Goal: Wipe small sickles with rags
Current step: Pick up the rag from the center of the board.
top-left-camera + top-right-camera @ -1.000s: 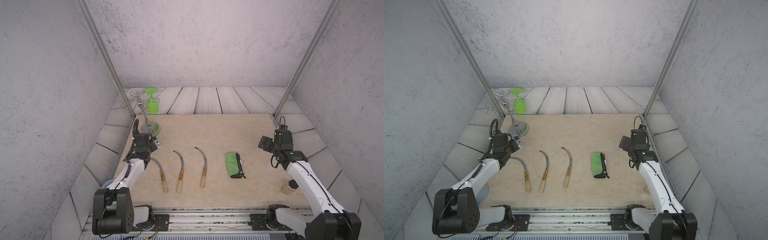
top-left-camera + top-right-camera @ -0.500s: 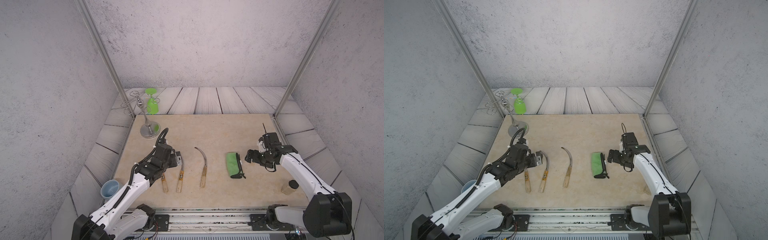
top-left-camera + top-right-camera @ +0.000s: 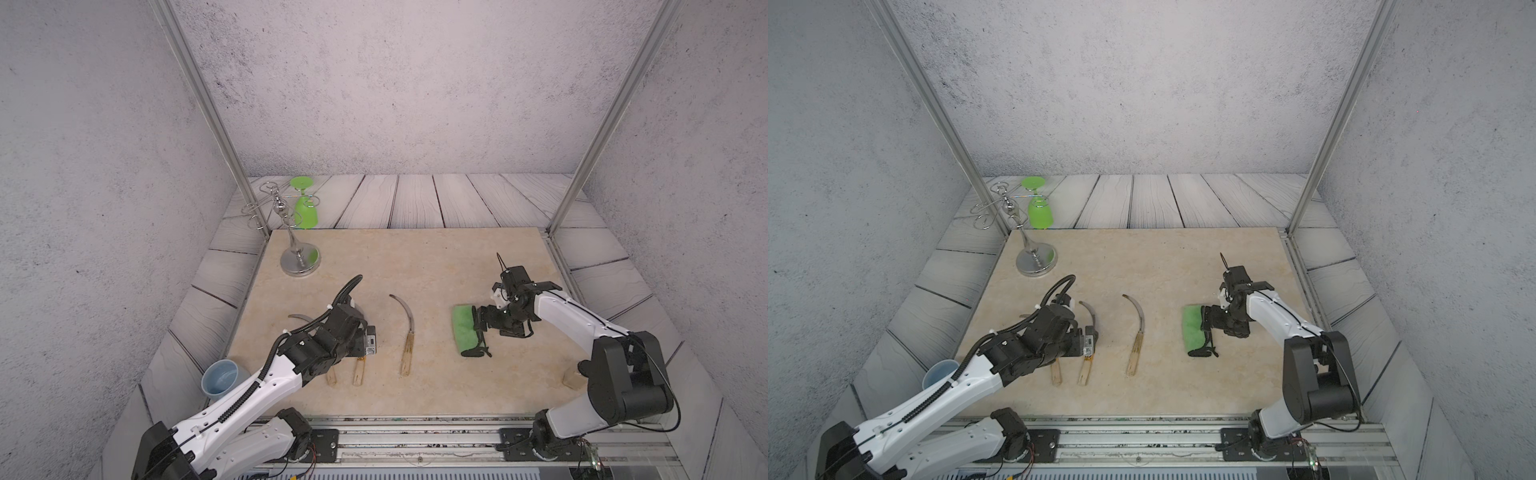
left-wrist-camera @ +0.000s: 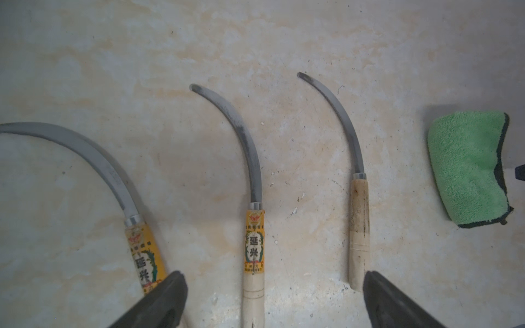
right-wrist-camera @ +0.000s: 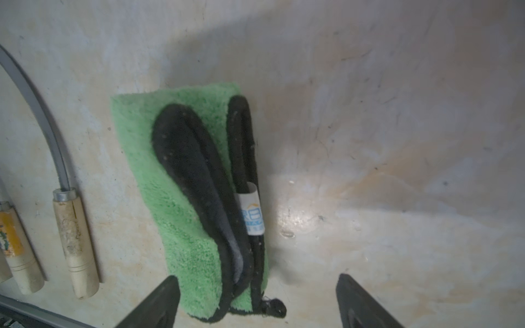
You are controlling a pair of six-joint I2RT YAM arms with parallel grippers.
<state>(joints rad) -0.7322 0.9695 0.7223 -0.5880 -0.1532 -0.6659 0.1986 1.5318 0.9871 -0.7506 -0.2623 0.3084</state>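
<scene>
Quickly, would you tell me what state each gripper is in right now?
Left gripper: open, empty, over the middle sickle.
Right gripper: open over the rag, not gripping.

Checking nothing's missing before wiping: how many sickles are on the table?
3, side by side on the table: the outer labelled sickle farthest from the green rag, the middle labelled sickle under the left gripper, the plain-handled sickle nearest the rag. None seems hidden.

The rag [image 5: 184,227] is bright green, edged black, with a white-and-blue tag. Nearest the rag, the plain sickle [image 4: 358,227] has a pale bare handle; the middle sickle [image 4: 254,244] and the farthest sickle [image 4: 145,255] wear yellow-orange printed labels. All blades are grey.
</scene>
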